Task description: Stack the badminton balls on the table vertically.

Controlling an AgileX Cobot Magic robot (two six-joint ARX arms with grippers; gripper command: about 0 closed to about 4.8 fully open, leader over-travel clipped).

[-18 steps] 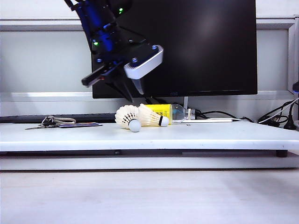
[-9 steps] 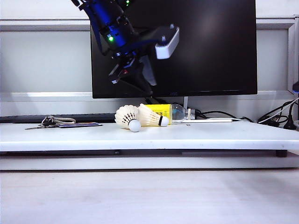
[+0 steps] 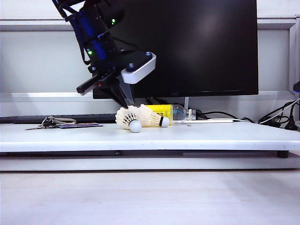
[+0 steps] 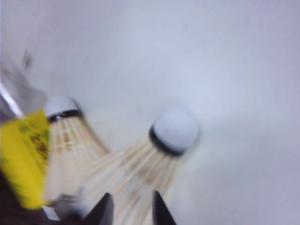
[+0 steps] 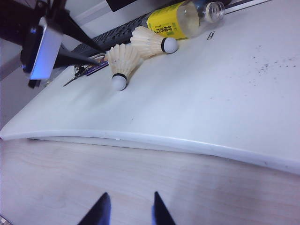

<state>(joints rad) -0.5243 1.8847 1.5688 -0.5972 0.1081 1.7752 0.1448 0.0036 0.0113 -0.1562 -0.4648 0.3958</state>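
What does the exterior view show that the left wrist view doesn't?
Only the exterior view shows the black monitor, the keys, the cables, the table's front edge and the left arm's gripper from outside, above the shuttlecocks. Both views show that gripper's fingertips close over the nearer shuttlecock's feathers. Both show the two shuttlecocks and the yellow-labelled bottle.

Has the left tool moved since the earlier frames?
Yes. The left tool has dropped and swung left against the black monitor, now just above the nearer badminton ball.
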